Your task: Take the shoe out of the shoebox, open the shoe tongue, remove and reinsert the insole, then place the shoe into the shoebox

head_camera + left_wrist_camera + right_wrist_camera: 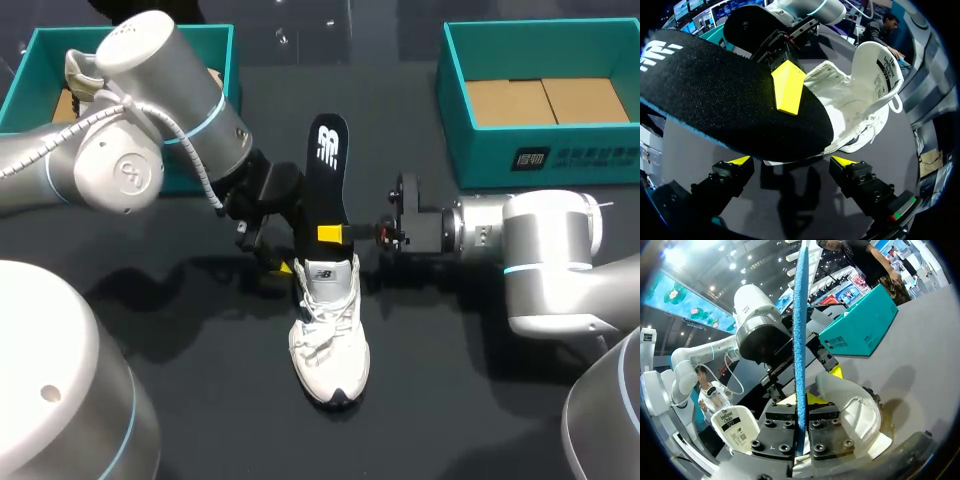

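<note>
A white shoe [328, 335] lies on the dark table, toe toward me, tongue pulled open. The black insole [327, 175] stands on end from the shoe's opening. My right gripper [331, 234] is shut on its lower part. In the right wrist view the insole [800, 330] is edge-on, blue, pinched between the fingers of the right gripper [801, 407], with the shoe [852, 412] beside them. My left gripper [270, 255] stands open by the heel. In the left wrist view the left gripper [791, 162] holds nothing; the insole [730, 100] and shoe [862, 95] lie just ahead.
A teal shoebox [452, 90] with a cardboard floor stands at the back right. A second teal box [40, 45] at the back left is partly hidden by my left arm, and something pale lies in it.
</note>
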Available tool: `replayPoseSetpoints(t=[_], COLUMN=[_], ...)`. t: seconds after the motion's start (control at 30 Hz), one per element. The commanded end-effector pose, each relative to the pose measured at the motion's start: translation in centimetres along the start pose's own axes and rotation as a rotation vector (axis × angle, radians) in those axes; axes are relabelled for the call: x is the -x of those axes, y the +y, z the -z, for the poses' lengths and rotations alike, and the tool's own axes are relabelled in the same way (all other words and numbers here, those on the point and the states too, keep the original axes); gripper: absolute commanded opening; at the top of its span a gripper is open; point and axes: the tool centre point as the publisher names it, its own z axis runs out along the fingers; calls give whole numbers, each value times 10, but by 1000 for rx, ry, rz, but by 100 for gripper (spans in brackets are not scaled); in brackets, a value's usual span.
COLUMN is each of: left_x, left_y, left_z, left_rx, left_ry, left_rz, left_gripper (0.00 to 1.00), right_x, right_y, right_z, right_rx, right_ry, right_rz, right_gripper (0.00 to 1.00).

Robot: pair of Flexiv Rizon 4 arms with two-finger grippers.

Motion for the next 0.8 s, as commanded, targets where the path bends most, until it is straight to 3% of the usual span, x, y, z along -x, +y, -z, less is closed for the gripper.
replayPoseSetpoints(t=[0.03, 0.8], left_x=[1, 1], left_y=[-1, -1], left_z=[-1, -1], left_rx=[3, 3], left_ry=[1, 1], left_rz=[-1, -1], left_gripper=[100, 100], right_x=[-2, -13], right_y=[-9, -45], right_z=[-2, 0], right_rx=[-4, -22], right_ry=[-3, -45], right_rz=[-4, -116], right_gripper=[0, 0])
